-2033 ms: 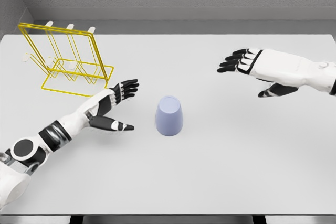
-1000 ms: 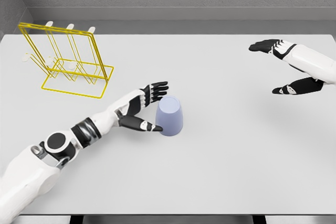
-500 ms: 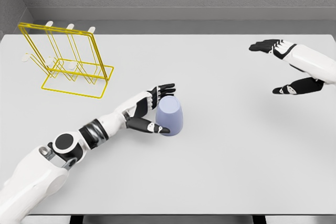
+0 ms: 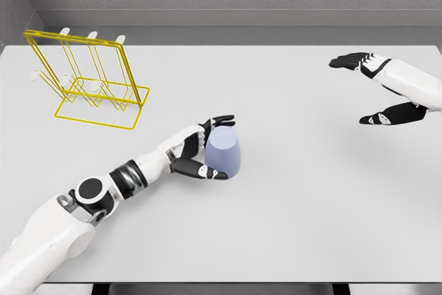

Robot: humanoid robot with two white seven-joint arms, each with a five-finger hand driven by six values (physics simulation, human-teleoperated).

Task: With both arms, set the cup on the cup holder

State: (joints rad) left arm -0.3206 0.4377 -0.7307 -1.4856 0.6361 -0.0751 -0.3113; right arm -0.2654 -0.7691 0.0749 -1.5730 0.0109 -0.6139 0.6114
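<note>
A pale lilac cup stands upside down near the middle of the white table. My left hand is wrapped around its left side: fingers curl over the far rim and the thumb presses the near side. The yellow wire cup holder with white-tipped pegs stands at the back left, well away from the cup. My right hand hovers open at the far right, fingers spread, holding nothing.
The table's front edge runs along the bottom of the view. A grey wall closes the back and the left side.
My left arm reached right to the cup and its fingers closed around it. The right hand drew back to the right edge and has held still since.
</note>
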